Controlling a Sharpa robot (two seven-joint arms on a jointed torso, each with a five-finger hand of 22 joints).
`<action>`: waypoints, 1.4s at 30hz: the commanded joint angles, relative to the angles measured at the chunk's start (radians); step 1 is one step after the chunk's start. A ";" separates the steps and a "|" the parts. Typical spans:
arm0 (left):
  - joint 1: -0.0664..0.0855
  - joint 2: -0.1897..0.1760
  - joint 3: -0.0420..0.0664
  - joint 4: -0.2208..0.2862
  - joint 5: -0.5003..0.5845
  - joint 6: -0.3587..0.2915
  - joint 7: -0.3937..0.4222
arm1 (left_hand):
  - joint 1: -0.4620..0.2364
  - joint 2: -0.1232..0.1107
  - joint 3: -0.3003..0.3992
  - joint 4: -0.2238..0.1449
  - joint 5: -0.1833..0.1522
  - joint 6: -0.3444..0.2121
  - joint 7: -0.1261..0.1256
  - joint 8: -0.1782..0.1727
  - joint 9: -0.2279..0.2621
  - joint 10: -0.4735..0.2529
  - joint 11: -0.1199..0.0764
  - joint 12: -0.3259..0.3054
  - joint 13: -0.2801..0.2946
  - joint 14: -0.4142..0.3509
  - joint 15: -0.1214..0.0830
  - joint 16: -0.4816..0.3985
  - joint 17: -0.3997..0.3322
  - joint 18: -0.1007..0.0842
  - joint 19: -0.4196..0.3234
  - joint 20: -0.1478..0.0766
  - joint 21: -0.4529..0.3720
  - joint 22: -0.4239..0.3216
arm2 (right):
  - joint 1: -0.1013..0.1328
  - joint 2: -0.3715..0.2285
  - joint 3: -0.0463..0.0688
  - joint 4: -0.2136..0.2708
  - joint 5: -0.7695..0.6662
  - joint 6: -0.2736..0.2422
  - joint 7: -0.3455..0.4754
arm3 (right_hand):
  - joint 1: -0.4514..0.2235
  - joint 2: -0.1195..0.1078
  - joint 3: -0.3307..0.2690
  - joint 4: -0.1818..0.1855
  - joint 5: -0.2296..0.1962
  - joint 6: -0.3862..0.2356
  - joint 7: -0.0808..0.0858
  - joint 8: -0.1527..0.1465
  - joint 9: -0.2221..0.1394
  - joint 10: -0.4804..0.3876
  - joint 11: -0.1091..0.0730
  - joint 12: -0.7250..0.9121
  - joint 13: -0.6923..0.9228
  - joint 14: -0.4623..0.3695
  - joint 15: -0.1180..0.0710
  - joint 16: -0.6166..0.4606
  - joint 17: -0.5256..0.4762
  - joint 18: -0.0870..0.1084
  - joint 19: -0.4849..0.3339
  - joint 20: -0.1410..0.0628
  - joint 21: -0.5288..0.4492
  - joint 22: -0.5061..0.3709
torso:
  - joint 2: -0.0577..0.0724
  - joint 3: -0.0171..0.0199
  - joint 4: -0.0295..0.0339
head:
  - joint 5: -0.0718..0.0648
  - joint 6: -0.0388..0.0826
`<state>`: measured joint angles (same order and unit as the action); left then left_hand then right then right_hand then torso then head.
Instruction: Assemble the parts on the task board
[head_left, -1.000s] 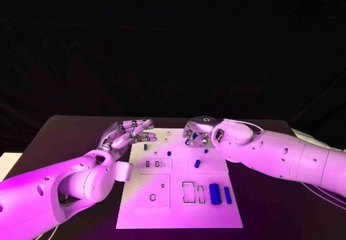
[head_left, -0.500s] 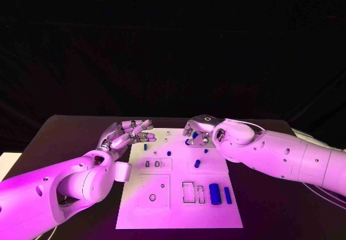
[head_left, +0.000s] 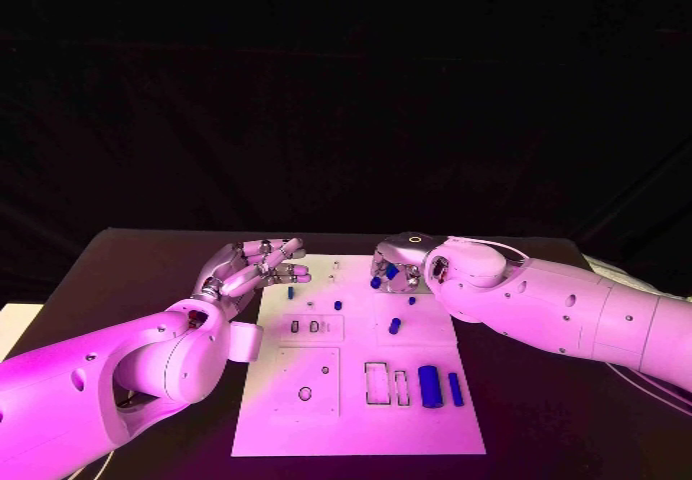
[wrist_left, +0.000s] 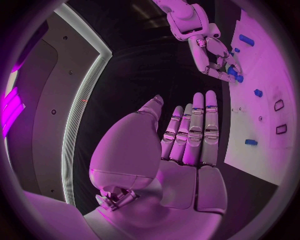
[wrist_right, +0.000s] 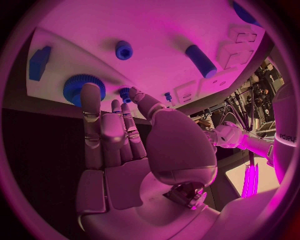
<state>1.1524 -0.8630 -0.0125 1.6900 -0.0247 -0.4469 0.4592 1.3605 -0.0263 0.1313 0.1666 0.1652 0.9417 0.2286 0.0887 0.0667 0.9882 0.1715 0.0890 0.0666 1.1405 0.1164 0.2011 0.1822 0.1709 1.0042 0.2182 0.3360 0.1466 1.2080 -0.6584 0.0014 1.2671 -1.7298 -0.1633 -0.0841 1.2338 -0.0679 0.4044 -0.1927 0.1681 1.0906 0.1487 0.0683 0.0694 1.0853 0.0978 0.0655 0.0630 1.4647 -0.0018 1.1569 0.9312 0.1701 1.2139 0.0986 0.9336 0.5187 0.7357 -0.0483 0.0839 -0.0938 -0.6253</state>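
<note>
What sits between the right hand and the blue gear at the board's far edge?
Nothing visible. In the right wrist view the right hand already has its fingers on the blue gear, with no part between them. The left hand hangs open over the task board's left side, away from the gear.

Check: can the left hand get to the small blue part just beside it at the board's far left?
Probably yes. The left hand hovers open at the task board's far left edge, the small blue part lies just beside it, nothing between; the right hand works further right.

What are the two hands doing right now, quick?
Left hand: open, fingers straight, holding nothing.
Right hand: fingertips at a round blue ridged part; cannot tell if gripped.
</note>
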 joint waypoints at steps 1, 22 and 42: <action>0.001 0.001 0.001 0.000 0.001 0.019 0.004 | -0.003 0.005 -0.005 -0.004 -0.006 0.003 0.005 -0.004 -0.001 -0.001 0.006 -0.004 -0.001 0.005 -0.002 -0.005 0.001 0.011 0.008 0.000 0.003 0.001 | -0.001 0.006 0.000 -0.006 0.004 0.048 -0.001 | 0.004 0.006 0.004 0.012 -0.002 0.003 0.005 -0.001 0.001 -0.003 0.000 0.002 0.002 0.015 0.005 0.001 0.002 0.008 -0.007 0.001 0.001 0.001 | 0.001 -0.0004 0.0010 | -0.001 0.000; 0.001 0.007 0.001 -0.009 0.001 0.022 0.000 | -0.002 0.006 -0.004 -0.004 -0.006 0.003 0.004 -0.005 -0.001 -0.002 0.006 -0.005 -0.001 0.005 -0.002 -0.006 0.002 0.011 0.008 0.000 0.004 0.001 | -0.001 0.025 0.000 -0.029 0.037 0.049 0.020 | 0.020 0.042 0.037 0.038 -0.052 0.010 0.001 0.001 0.003 0.058 -0.011 0.023 0.006 0.022 -0.002 0.038 0.041 0.004 -0.002 -0.003 0.040 0.042 | 0.003 -0.0008 0.0032 | -0.001 -0.009; 0.001 0.007 0.001 -0.010 0.001 0.024 -0.002 | -0.001 0.007 -0.004 -0.005 -0.006 0.004 0.004 -0.005 -0.001 -0.002 0.005 -0.005 -0.001 0.004 -0.002 -0.007 0.002 0.011 0.008 0.000 0.004 0.001 | -0.003 0.064 0.002 -0.048 0.044 -0.267 -0.001 | 0.090 0.064 0.130 0.003 -0.106 0.062 -0.012 0.019 0.020 0.143 -0.032 0.042 0.018 0.030 -0.021 0.084 0.087 -0.013 0.030 -0.024 0.131 0.152 | 0.003 -0.0029 0.0060 | 0.001 -0.005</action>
<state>1.1524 -0.8582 -0.0126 1.6782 -0.0243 -0.4431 0.4532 1.3605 -0.0263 0.1285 0.1638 0.1652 0.9417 0.2286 0.0886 0.0667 0.9882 0.1716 0.0891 0.0666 1.1405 0.1164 0.2011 0.1829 0.1708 1.0042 0.2182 0.3360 0.1465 1.2050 -0.5986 0.0032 1.2246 -1.6900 -0.3642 -0.0794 1.2983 -0.0212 0.5290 -0.1905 0.0594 1.1553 0.1310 0.0930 0.0904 1.1967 0.0980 0.1118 0.0735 1.4649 -0.0200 1.2367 1.0189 0.1701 1.2395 0.0732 1.0614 0.6701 0.7373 -0.0503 0.0884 -0.0918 -0.6313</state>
